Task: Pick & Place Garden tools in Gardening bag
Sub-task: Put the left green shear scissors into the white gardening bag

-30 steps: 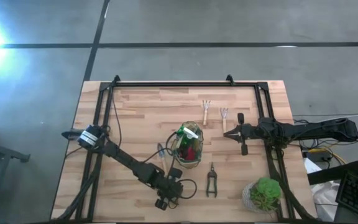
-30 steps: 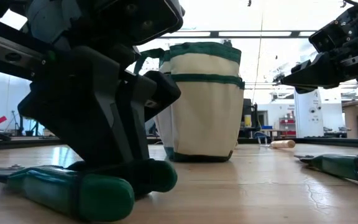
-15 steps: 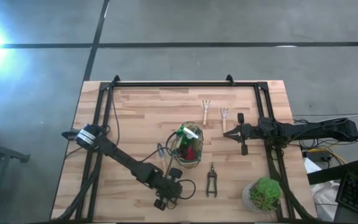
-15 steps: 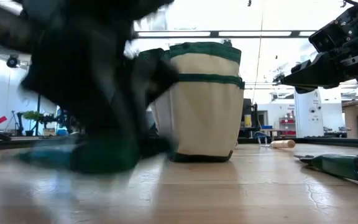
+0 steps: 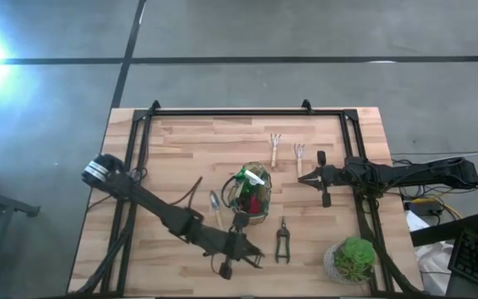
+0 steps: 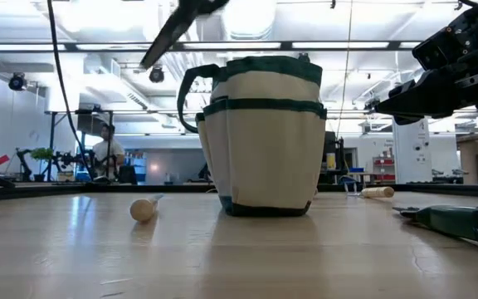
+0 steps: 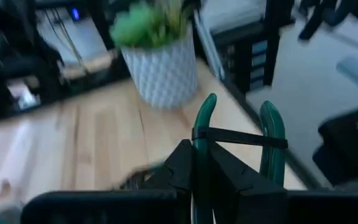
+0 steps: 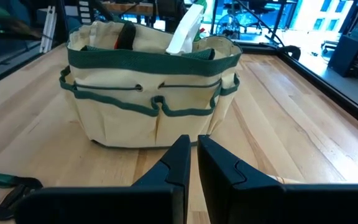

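Since a second ago our left gripper (image 5: pixel 241 259) has risen off the table with the green-handled pruner (image 7: pixel 238 140) clamped in its closed fingers, so the carry has begun. The gardening bag (image 5: pixel 251 196) stands just beyond it. Our right gripper (image 5: pixel 309 178) waits closed and empty, beside the bag.

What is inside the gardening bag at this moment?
In the gardening bag a white spray bottle top and a red-and-black tool stick out above the rim. The lower parts of both, and anything deeper, are covered by the bag's wall.
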`<state>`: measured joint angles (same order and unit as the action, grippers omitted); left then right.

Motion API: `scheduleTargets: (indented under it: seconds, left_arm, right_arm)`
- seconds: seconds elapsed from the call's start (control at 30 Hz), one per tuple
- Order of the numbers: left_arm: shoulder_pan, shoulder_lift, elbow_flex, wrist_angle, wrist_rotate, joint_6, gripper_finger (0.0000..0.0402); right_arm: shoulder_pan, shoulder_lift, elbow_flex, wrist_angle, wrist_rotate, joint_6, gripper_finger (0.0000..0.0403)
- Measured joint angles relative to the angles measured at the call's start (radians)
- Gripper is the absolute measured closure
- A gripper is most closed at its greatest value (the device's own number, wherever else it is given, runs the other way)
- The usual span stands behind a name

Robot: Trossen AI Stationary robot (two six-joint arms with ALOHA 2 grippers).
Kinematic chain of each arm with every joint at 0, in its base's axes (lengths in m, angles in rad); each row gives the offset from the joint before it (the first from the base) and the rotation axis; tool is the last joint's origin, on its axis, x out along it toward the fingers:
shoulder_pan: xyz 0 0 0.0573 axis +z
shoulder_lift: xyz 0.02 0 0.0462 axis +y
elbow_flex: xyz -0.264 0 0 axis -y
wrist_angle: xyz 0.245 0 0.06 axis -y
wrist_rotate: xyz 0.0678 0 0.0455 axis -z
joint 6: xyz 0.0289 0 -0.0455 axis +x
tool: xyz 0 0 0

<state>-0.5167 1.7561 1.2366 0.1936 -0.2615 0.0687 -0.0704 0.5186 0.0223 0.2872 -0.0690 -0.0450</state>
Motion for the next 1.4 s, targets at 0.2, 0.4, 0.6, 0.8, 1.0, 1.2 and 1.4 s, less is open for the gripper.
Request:
scheduleTargets:
  seconds: [0.2, 0.4, 0.6, 0.8, 1.0, 1.2, 1.4]
  left_arm:
    - [0.007, -0.024, 0.000, 0.135, 0.000, 0.066, 0.0373]
    - [0.040, -0.023, 0.000, 0.216, 0.025, 0.082, 0.0373]
    - [0.096, -0.023, -0.018, 0.308, 0.144, 0.089, 0.0373]
    - [0.193, -0.023, -0.153, 0.606, 0.345, 0.010, 0.0373]
    - [0.306, -0.023, -0.286, 0.963, 0.599, -0.150, 0.0373]
    - [0.368, -0.023, -0.388, 1.146, 0.565, -0.239, 0.0373]
    - [0.357, -0.023, -0.406, 1.194, 0.513, -0.285, 0.0373]
  right_arm:
    - [0.000, 0.000, 0.000, 0.001, 0.000, 0.000, 0.0376]
    - [0.000, 0.000, 0.000, 0.001, 0.000, 0.000, 0.0376]
    - [0.000, 0.000, 0.000, 0.001, 0.000, 0.000, 0.0376]
    - [0.000, 0.000, 0.000, 0.001, 0.000, 0.000, 0.0376]
    - [0.000, 0.000, 0.000, 0.001, 0.000, 0.000, 0.0376]
    - [0.000, 0.000, 0.000, 0.001, 0.000, 0.000, 0.0376]
    - [0.000, 0.000, 0.000, 0.001, 0.000, 0.000, 0.0376]
